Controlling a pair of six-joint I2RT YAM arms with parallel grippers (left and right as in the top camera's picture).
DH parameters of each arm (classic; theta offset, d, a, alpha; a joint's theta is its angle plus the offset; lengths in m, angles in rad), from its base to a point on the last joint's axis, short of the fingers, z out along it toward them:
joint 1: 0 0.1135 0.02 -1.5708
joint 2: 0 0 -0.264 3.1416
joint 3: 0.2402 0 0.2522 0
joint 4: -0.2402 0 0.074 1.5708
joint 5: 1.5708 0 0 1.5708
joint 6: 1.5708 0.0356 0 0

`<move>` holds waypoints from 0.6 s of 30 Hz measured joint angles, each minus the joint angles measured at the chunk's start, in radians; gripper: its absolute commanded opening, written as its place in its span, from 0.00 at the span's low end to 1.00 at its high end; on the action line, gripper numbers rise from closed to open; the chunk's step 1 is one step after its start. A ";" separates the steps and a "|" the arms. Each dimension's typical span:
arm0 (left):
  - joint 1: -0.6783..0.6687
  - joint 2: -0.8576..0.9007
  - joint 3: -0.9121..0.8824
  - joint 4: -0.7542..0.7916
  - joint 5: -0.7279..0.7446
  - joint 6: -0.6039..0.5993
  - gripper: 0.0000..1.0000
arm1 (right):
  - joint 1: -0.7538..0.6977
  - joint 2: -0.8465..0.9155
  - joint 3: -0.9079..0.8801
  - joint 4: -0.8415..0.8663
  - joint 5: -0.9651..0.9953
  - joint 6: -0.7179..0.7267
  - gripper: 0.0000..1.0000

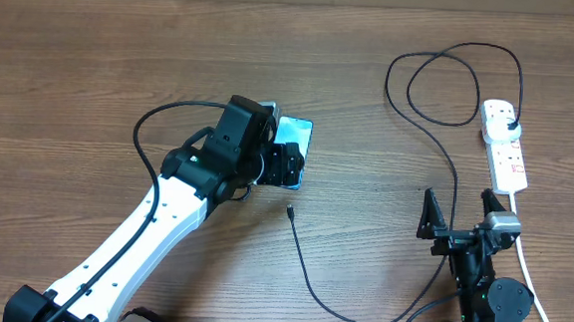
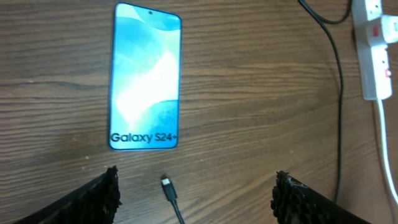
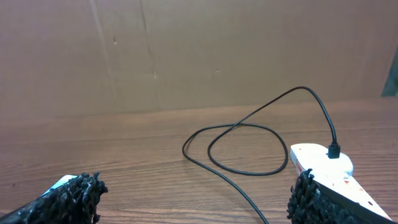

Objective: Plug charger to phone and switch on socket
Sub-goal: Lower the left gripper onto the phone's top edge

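1. The left gripper [image 2: 196, 190] hovers above the Galaxy S24+ phone [image 2: 146, 74], its fingers spread and holding nothing.
2. The charger [image 1: 310, 282] has its connector tip [image 2: 166, 184] lying on the table [image 2: 261, 93] just beside the phone's lower edge, unplugged.
3. Its black plug [image 1: 510, 125] sits in the white socket [image 1: 505, 144].
4. The right gripper [image 1: 458, 213], near the socket, gapes wide and is empty.

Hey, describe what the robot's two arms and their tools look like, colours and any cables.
The left arm has white, rounded links with black joints, and a thin black cable runs beside it. The right arm is black with a pale grey block at its wrist. The left tool and right tool are black two-finger designs with rough, knobbly pads.
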 measured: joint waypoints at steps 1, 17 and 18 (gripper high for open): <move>0.000 0.000 0.000 0.000 -0.011 0.000 0.82 | 0.000 0.000 0.000 0.000 0.000 0.000 1.00; 0.000 0.162 0.374 -0.339 -0.182 0.027 1.00 | 0.000 0.000 0.000 0.000 0.001 0.000 1.00; 0.000 0.190 0.447 -0.376 -0.190 0.032 1.00 | 0.000 0.000 0.000 0.000 0.000 0.000 1.00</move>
